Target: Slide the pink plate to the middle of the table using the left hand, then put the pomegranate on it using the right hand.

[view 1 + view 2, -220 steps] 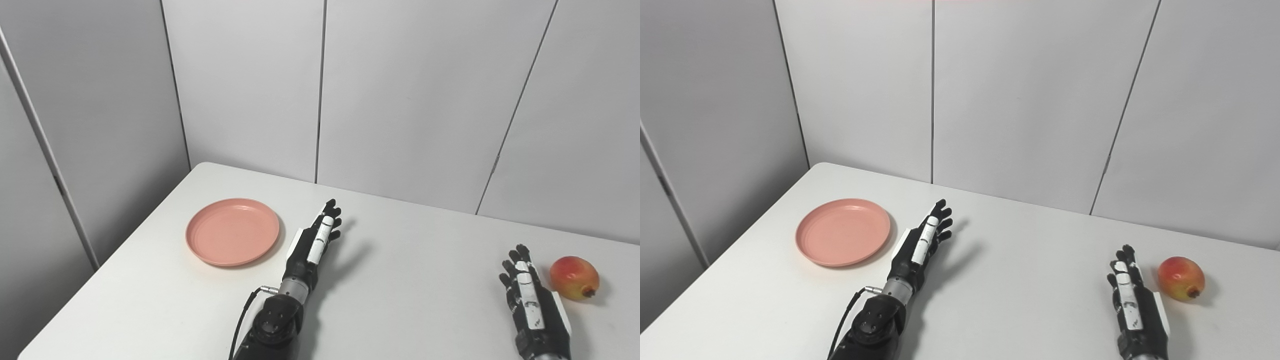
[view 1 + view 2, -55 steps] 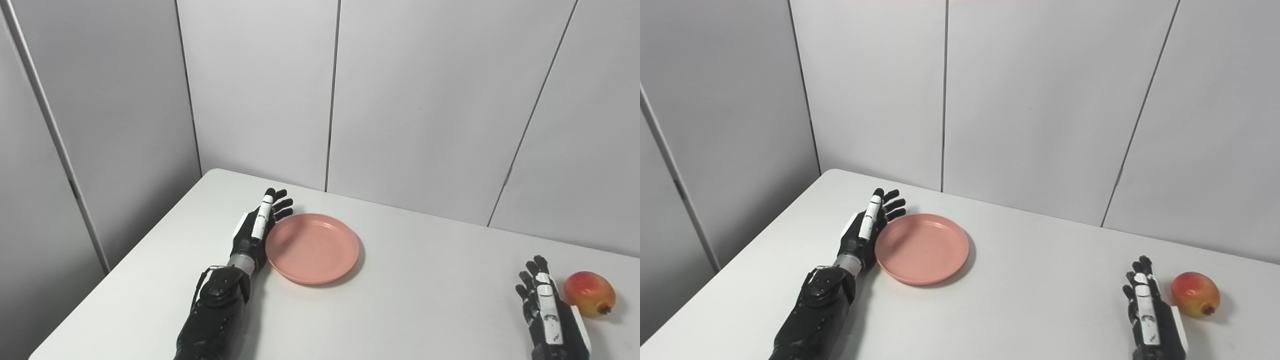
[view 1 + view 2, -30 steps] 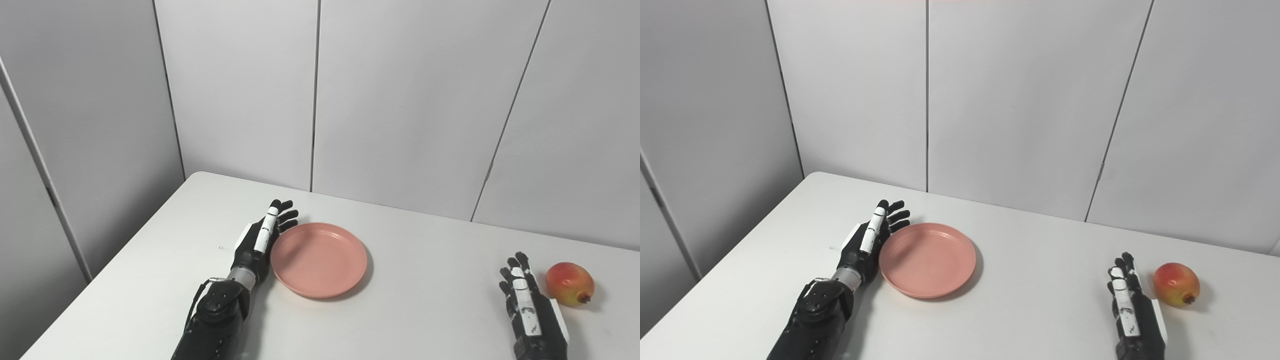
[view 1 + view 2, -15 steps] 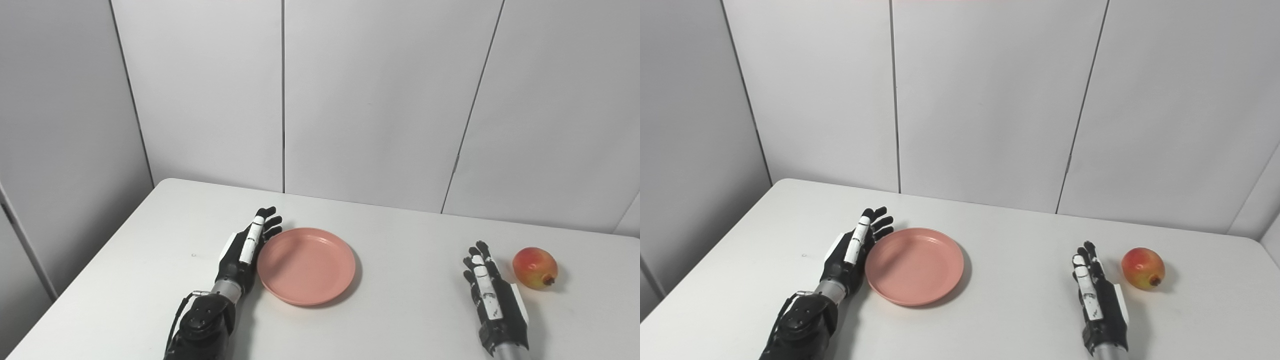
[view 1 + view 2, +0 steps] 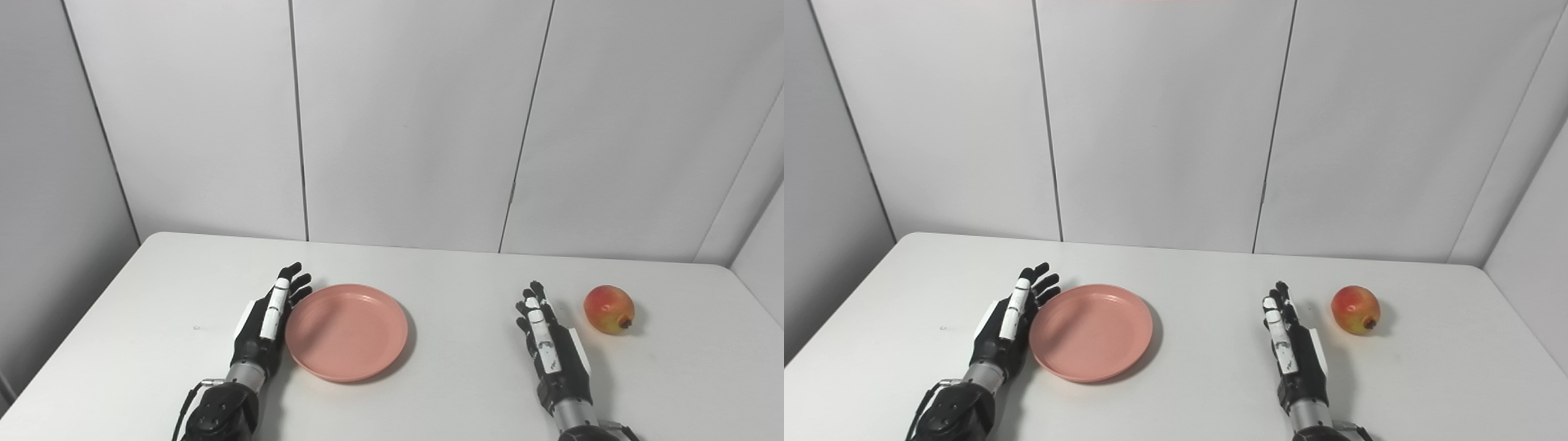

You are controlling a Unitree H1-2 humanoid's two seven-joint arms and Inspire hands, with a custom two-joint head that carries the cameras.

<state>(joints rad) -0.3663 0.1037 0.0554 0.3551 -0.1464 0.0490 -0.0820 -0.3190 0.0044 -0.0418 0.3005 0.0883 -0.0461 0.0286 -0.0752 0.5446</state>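
1. Resting on its edge on the white worktop (image 5: 441, 392), the left hand (image 5: 267, 321) has its fingers straight and slightly spread, holding nothing; its palm faces the pink plate (image 5: 346, 331) and lies against the plate's left rim.
2. The pink plate sits flat and empty, a little left of the worktop's centre line, with its shadow falling to the right.
3. The right hand (image 5: 547, 343) stands on its edge too, fingers extended and a little apart, gripping nothing, its white-marked back turned away from the plate.
4. The pomegranate (image 5: 608, 301) lies on the worktop just beyond and to the right of the right hand's fingertips, near but not touching them, with its dark crown end pointing to the lower right.
5. The plate and the pomegranate are well apart, with the right hand between them.
6. Grey wall panels (image 5: 404, 122) with dark vertical seams close off the worktop at the back and on both sides.
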